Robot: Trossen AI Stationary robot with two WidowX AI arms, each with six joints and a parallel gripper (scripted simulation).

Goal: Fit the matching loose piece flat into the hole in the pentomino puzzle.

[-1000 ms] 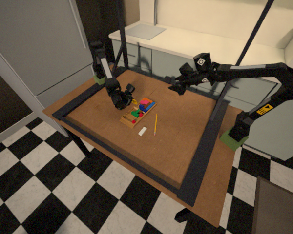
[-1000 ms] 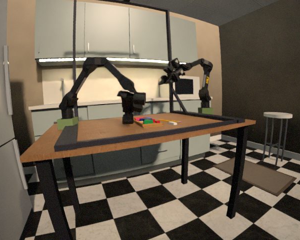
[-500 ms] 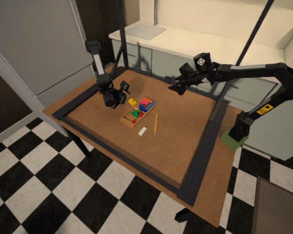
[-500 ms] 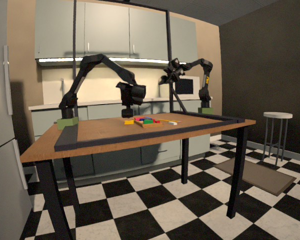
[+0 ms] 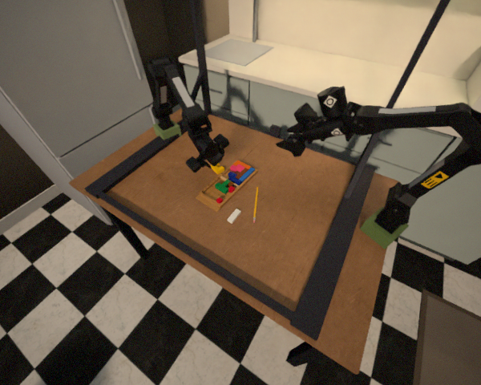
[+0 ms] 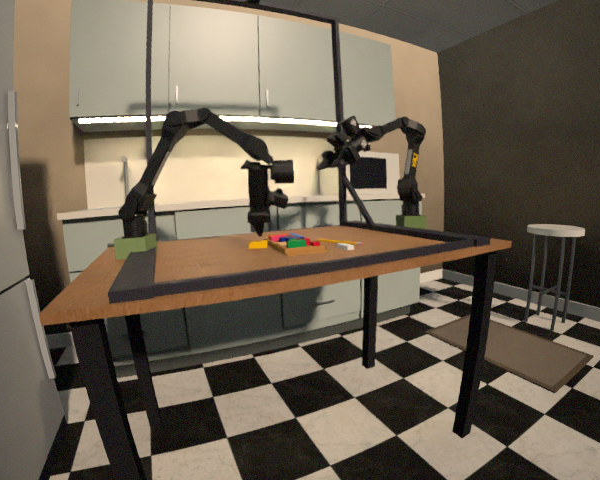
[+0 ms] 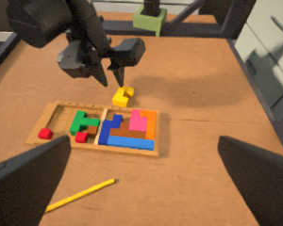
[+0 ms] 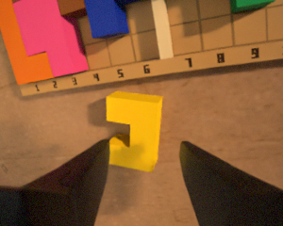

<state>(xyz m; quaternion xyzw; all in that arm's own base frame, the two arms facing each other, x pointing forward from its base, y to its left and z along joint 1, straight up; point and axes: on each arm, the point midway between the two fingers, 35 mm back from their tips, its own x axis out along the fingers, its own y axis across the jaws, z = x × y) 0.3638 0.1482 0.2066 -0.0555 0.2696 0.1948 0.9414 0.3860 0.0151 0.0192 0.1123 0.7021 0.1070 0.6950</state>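
The wooden puzzle board [image 5: 227, 177] lies flat on the table and also shows in the left wrist view [image 7: 100, 127]. One field holds orange, pink, blue and brown pieces, with empty cells [image 8: 127, 44] along its numbered edge. The other field holds a green piece [image 5: 221, 185] and small red pieces. The yellow loose piece [image 5: 218, 168] [image 8: 134, 129] lies flat on the table just outside the numbered edge. My right gripper [image 8: 144, 147] is open, with its fingers on either side of the yellow piece's near end. My left gripper [image 5: 288, 144] is open and empty, high above the table.
A yellow pencil [image 5: 255, 204] and a white eraser [image 5: 233, 216] lie on the table in front of the board. A dark frame [image 5: 328, 249] runs around the work area. Both arm bases stand on green blocks at the table's far corners.
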